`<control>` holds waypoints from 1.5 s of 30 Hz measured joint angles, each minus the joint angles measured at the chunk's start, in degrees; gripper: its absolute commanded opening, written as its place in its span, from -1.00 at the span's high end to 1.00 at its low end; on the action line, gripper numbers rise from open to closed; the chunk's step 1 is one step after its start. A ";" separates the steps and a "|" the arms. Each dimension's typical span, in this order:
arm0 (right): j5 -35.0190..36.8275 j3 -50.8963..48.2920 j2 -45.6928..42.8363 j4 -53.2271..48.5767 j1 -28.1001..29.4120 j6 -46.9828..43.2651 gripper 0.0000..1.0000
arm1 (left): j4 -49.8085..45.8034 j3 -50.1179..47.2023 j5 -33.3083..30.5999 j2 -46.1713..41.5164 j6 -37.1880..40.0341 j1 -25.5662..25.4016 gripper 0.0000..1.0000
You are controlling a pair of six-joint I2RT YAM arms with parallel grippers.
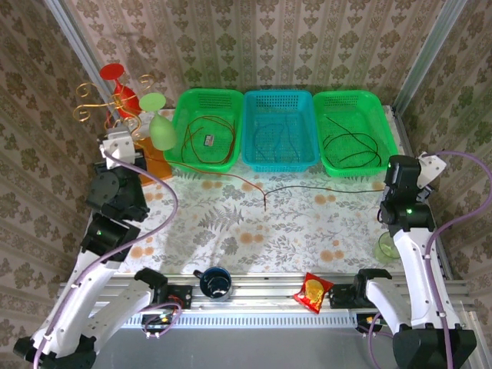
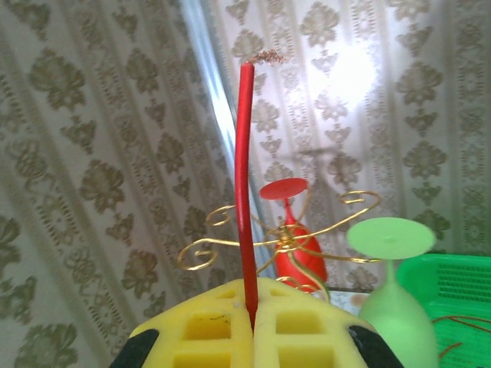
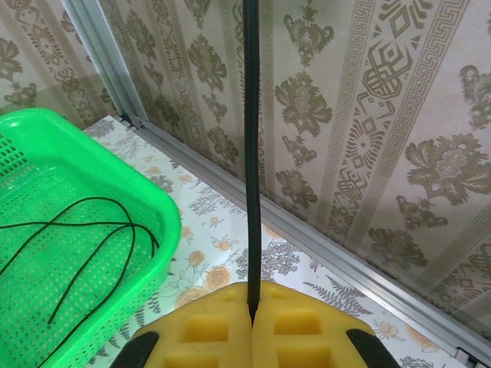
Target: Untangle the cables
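My left gripper [image 2: 253,307] is shut on a red cable [image 2: 245,192], whose frayed copper end sticks up from the yellow pads. In the top view this gripper [image 1: 119,144] hangs at the table's left side. The red cable [image 1: 231,178] runs past the left green basket [image 1: 175,123] and trails onto the table. My right gripper [image 3: 252,303] is shut on a black cable [image 3: 252,153] that rises straight up out of the frame. From above, this gripper [image 1: 419,165] is at the right, and a dark cable [image 1: 323,189] runs across the table towards it.
A blue basket [image 1: 279,94] holds a dark cable, and the right green basket [image 1: 388,131] holds a black one [image 3: 92,203]. A gold wire rack [image 2: 230,241] with red and green glasses stands at the back left. A mug [image 1: 215,283], a snack packet [image 1: 314,292] and a green cup [image 1: 387,246] sit near the front.
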 measured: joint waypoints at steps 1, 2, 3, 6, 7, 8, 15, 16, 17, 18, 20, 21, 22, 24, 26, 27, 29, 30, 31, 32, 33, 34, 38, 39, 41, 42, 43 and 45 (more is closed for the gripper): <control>0.00 0.00 0.13 -0.04 -0.33 -0.22 1.00 | -0.24 -0.57 -0.20 -0.46 -0.42 1.95 1.00; 0.00 0.00 0.17 -0.02 -0.59 -0.39 1.00 | -0.68 -0.94 -0.31 -0.83 -0.96 3.50 1.00; 0.00 0.00 0.24 -0.04 -0.92 -0.55 1.00 | -1.31 -1.20 -0.35 -1.31 -1.55 5.38 1.00; 0.04 0.00 0.24 -0.04 -1.81 -0.94 1.00 | -2.93 -1.68 -0.13 -2.19 -3.45 8.79 1.00; 0.09 0.00 0.24 -0.07 -2.19 -1.03 1.00 | -3.65 -1.84 0.13 -2.45 -4.22 9.73 1.00; 0.13 0.00 0.24 -0.04 -2.62 -1.03 1.00 | -4.35 -1.95 0.50 -2.73 -5.05 10.60 1.00; 0.13 0.00 0.22 -0.07 -4.20 -1.05 1.00 | -9.03 -3.06 5.07 -2.95 -10.88 18.32 1.00; -0.44 0.00 0.17 -0.07 -4.22 -1.05 1.00 | -9.81 -3.06 5.97 -2.95 -11.87 18.91 1.00; -1.40 0.00 0.00 -0.07 -4.22 -1.05 1.00 | -10.58 -3.04 7.17 -2.95 -12.87 19.23 1.00; -2.64 0.00 -0.20 -0.04 -4.22 -1.05 1.00 | -11.10 -3.06 8.33 -2.97 -13.77 19.28 1.00; -6.45 0.00 -0.90 -0.02 -4.22 -1.01 1.00 | -11.65 -3.06 11.54 -2.95 -15.87 19.28 1.00; -8.13 0.00 -1.16 -0.02 -4.20 -0.96 1.00 | -11.82 -3.04 12.94 -2.95 -16.74 19.26 1.00; -10.19 0.02 -1.36 -0.02 -4.20 -0.81 1.00 | -11.96 -3.04 14.40 -2.93 -17.70 19.19 1.00; -13.18 0.20 -1.42 -0.04 -4.20 -0.76 1.00 | -12.07 -3.04 17.11 -2.84 -19.19 18.78 1.00; -16.63 0.72 -1.42 -0.07 -4.20 -0.59 1.00 | -12.07 -2.91 19.04 -2.54 -19.87 17.07 1.00; -18.21 1.14 -1.42 -0.04 -4.20 -0.39 1.00 | -12.09 -2.60 19.34 -2.25 -19.87 15.89 1.00; -22.12 2.23 -1.44 0.07 -4.20 0.50 1.00 | -11.89 -1.14 18.45 -1.31 -18.60 12.11 1.00; -23.80 2.69 -1.44 0.20 -4.20 0.87 1.00 | -11.23 -0.55 17.64 -0.87 -17.70 10.54 1.00; -25.79 3.15 -1.42 0.63 -4.20 1.40 1.00 | -10.12 -0.04 16.79 -0.46 -16.24 8.44 1.00; -27.67 3.52 -1.42 1.25 -4.20 2.05 1.00 | -8.90 0.39 15.82 -0.13 -14.64 6.16 1.00; -29.07 3.80 -1.42 1.64 -4.20 2.49 1.00 | -7.87 0.72 15.06 0.09 -13.42 4.48 1.00; -30.69 4.20 -1.36 1.88 -4.20 3.15 1.00 | -6.82 1.20 14.36 0.66 -11.98 2.43 1.00; -34.88 5.81 -0.59 2.71 -4.20 5.11 1.00 | -3.37 4.81 12.41 4.07 -6.86 -4.55 1.00; -35.45 6.23 -0.35 2.73 -4.20 5.35 1.00 | -2.40 5.75 12.15 5.22 -5.57 -6.05 1.00; -36.37 7.13 0.07 2.89 -4.20 5.70 1.00 | -0.94 7.98 11.58 8.17 -2.69 -9.03 1.00; -36.70 7.48 0.24 2.97 -4.20 5.88 1.00 | -0.22 9.25 11.45 9.75 -1.40 -10.10 1.00; -37.03 7.93 0.39 2.97 -4.20 6.16 1.00 | 0.26 10.97 11.34 11.67 0.00 -11.10 1.00; -37.75 8.63 0.72 3.02 -4.20 6.69 1.00 | 0.96 14.25 11.41 15.78 2.32 -12.17 1.00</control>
